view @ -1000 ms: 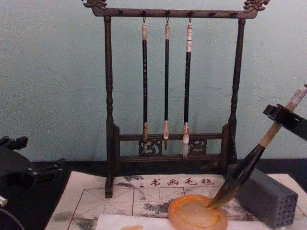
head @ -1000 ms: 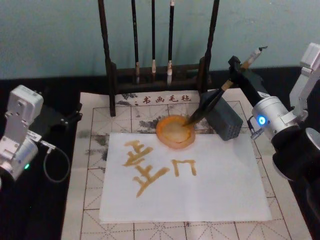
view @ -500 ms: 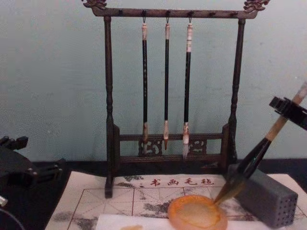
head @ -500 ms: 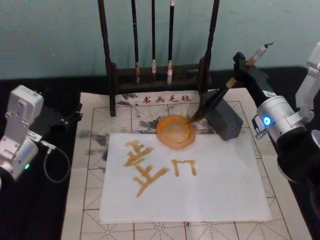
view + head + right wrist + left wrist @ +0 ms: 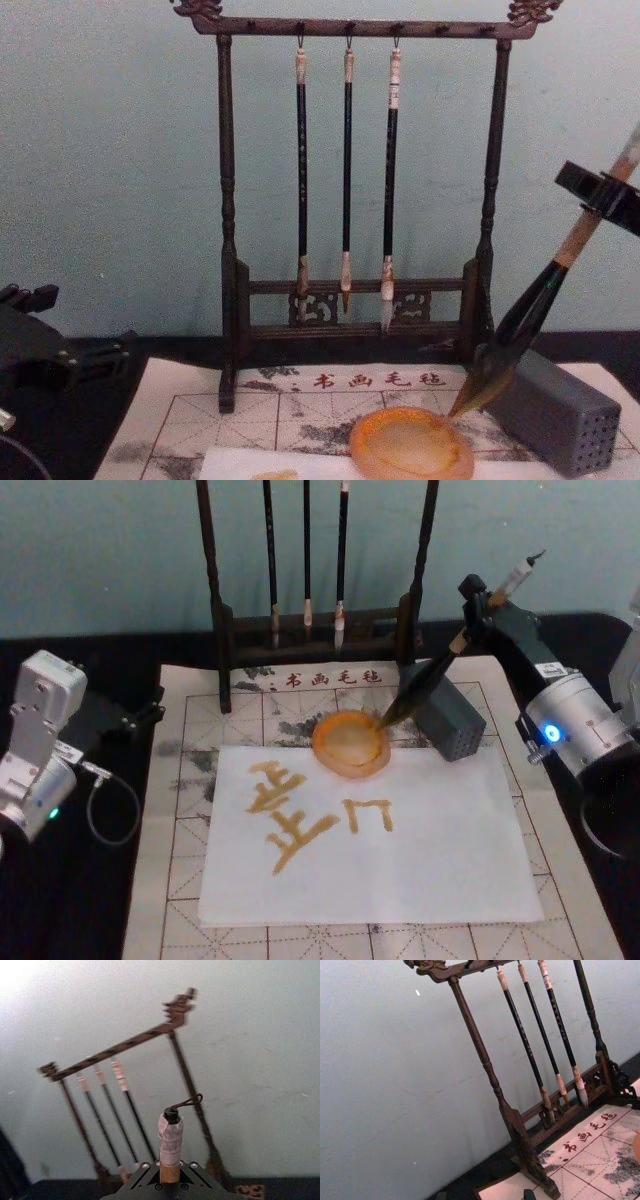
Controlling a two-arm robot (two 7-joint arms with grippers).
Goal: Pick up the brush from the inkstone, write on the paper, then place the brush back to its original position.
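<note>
chest view: brush in right pincer (tip at inkstone rim)

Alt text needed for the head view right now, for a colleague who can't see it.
The right gripper holds the brush tilted, its tip at the right rim of the orange inkstone. Amber characters mark the white paper nearer the robot; the left gripper sits parked at the left.

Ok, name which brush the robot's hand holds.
The thick tan-handled wooden brush, tip at the round orange dish, in the right hand; the three thin dark ones hang on the rack.
</note>
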